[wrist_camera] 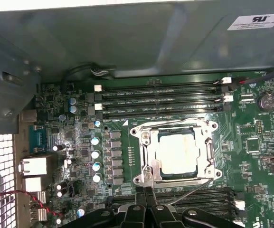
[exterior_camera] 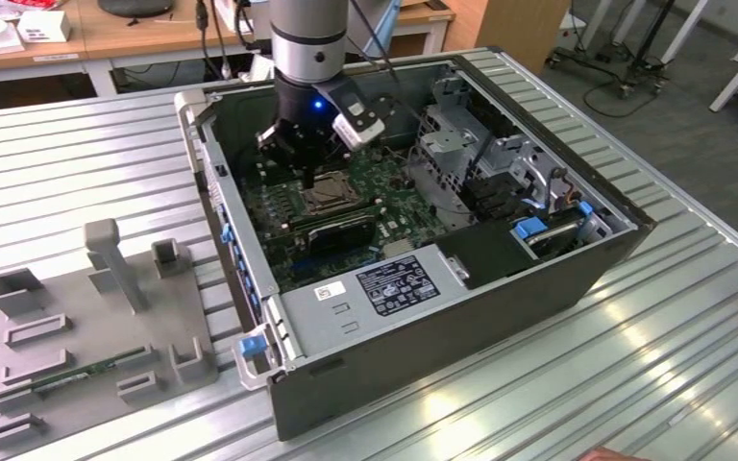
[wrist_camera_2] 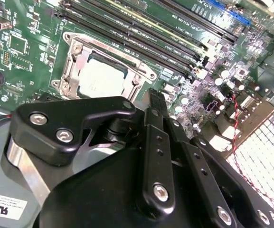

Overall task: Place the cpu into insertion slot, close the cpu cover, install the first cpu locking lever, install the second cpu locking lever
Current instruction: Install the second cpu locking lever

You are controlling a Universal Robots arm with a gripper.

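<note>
Gripper (exterior_camera: 307, 181) was hanging inside the open computer case (exterior_camera: 498, 288), right above the insertion slot (exterior_camera: 322, 198) on the green motherboard (exterior_camera: 382, 173). In both wrist views its black fingers (wrist_camera: 144, 199) looked pressed together with nothing between them, tips just beside the socket's edge nearest the memory slots (wrist_camera: 198, 197).

Cpu (wrist_camera: 177, 153) was sitting flat in the insertion slot (wrist_camera: 174, 152), dull metal top showing through the window of the cpu cover (wrist_camera: 148, 156), which lay down over it. A thin wire lever (wrist_camera: 193, 190) stuck out from the socket corner near the fingers, so not latched as far as I could tell. Off beside the case sat a grey parts fixture (exterior_camera: 87, 336) on the ribbed metal table (exterior_camera: 676, 365).
</note>
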